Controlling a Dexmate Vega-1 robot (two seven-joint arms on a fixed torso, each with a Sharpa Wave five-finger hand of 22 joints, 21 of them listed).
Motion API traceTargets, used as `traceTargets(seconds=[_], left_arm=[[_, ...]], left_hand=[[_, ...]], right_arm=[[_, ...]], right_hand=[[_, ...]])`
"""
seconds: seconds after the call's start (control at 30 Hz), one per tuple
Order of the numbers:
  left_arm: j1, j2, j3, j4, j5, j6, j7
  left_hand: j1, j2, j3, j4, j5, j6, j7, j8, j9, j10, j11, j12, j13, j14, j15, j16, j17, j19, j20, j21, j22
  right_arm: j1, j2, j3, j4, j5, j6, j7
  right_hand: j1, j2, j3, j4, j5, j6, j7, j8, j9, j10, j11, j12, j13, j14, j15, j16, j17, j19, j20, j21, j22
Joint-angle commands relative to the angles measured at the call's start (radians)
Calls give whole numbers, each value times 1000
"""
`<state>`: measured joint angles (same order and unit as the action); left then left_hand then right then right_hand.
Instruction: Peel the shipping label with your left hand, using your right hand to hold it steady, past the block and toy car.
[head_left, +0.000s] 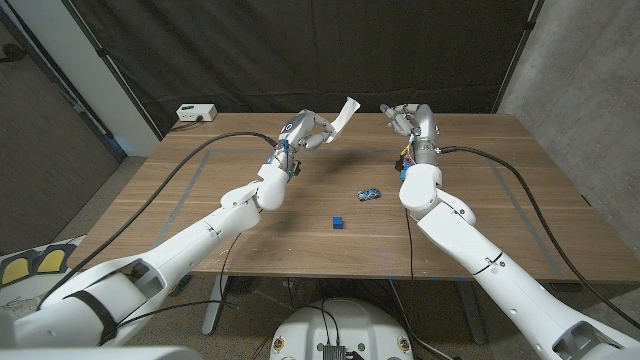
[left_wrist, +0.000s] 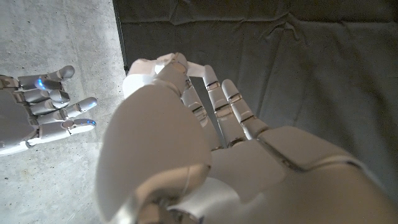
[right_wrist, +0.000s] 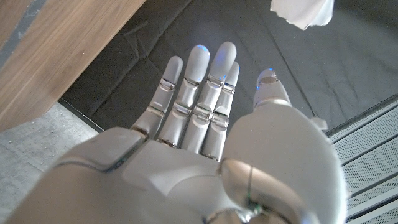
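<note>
My left hand (head_left: 303, 131) is raised above the far middle of the table and pinches a white shipping label (head_left: 346, 111), which sticks up and to the right from its fingers. My right hand (head_left: 407, 120) is held up a short way to the right of the label, fingers apart, with nothing in it. In the right wrist view a corner of the label (right_wrist: 303, 11) hangs beyond my right hand (right_wrist: 211, 130). The left wrist view has my left hand (left_wrist: 211, 149) close up and the right hand (left_wrist: 46, 109) beyond it. A small toy car (head_left: 368, 193) and a blue block (head_left: 338, 221) lie on the table nearer to me.
The wooden table (head_left: 200, 200) carries black cables along both arms. A white box (head_left: 195, 112) sits at its back left corner. A black curtain hangs behind the table and a concrete wall stands at the right.
</note>
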<state>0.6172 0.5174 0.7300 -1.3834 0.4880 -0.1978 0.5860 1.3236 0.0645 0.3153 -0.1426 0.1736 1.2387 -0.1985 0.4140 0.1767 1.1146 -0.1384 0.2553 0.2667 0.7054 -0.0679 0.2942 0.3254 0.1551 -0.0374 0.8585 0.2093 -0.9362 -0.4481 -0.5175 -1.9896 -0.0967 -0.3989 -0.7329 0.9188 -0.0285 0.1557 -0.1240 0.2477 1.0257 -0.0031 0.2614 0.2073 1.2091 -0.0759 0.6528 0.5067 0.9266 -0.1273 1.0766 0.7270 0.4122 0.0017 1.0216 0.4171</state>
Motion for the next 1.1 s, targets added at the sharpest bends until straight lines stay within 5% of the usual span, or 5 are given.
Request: traceTargets(seconds=[0.03,0.53,1.1], left_arm=[[-39,-27,23,54,-9,-30,-31],[-75,-46,48,95,-2,-70,-34],[-65,-38,49,82,4,-79,-37]], left_hand=[[15,2,-7,1,2,5,-2,-3,4,51,-58,2,40,-5,-173,-2,5,-8,-18,11,3],[18,4,-14,3,2,7,-3,-6,7,51,-58,-2,43,-10,-172,-5,10,-13,-17,21,1],[19,6,-21,5,2,9,-1,-11,7,53,-59,-5,46,-12,-172,-8,16,-16,-20,34,-1]], right_arm=[[12,11,-23,-15,-47,-51,-6],[54,31,-74,-23,-125,-202,1],[81,45,-105,-6,-153,-220,6]], right_hand=[[7,1,-8,-2,3,16,1,0,5,3,-6,13,11,2,-86,8,4,-3,5,9,-1],[7,-12,-30,-1,4,46,5,-5,6,11,-3,59,60,17,-84,37,18,-3,8,24,-12],[-6,-11,-50,8,7,74,5,-10,7,22,-4,101,106,33,-85,58,15,4,8,48,-12]])
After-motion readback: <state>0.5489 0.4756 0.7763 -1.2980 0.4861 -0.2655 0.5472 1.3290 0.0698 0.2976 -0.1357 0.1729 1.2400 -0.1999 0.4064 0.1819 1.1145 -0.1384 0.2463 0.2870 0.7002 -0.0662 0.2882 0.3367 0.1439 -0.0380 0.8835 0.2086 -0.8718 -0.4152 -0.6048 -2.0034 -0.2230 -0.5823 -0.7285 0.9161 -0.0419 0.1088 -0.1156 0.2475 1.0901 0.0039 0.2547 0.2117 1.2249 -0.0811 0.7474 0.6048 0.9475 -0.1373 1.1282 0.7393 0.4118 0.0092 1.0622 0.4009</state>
